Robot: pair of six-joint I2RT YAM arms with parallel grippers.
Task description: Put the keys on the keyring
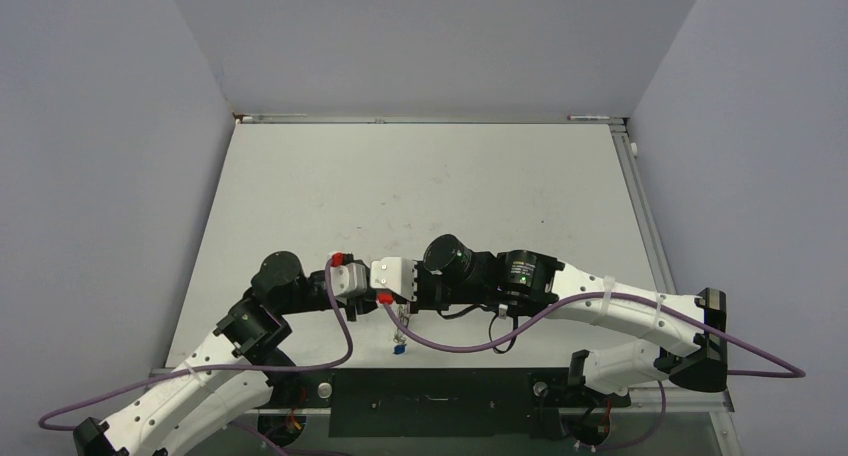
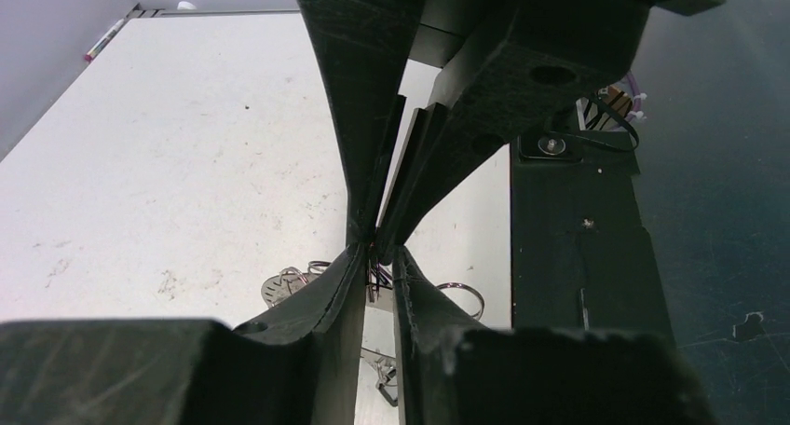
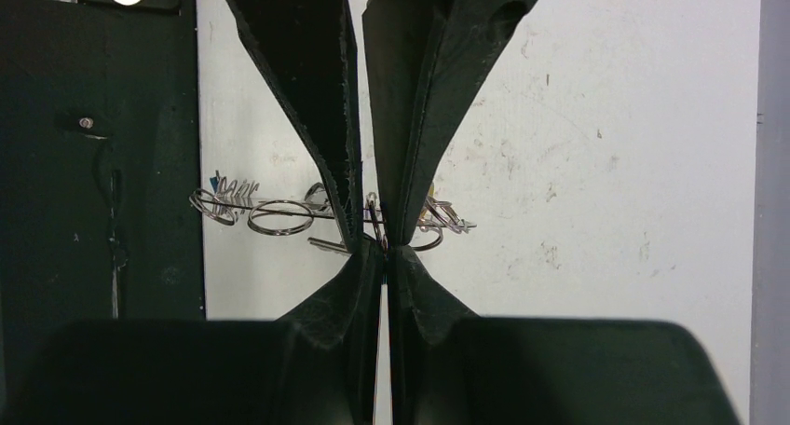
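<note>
Two grippers meet tip to tip, sharing the keyring (image 3: 224,204) edge-on above the table (image 1: 420,186) near its front edge: left gripper (image 3: 365,225) jaws narrow on its rim, presumably steadying it; right gripper (image 3: 384,250) jaws pinched shut just below; blue-tagged key (image 1: 398,349) dangling.

You've got the keyring (image 3: 321,214) crossing between the meeting jaw tips, keys (image 1: 399,326) hanging just below them, above the table (image 1: 420,186).

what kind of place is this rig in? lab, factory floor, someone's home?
Most likely a lab robot cell. Plain grey walls box in a bare white table. The left arm and right arm sit by a black base plate, with purple cables trailing loose.
</note>
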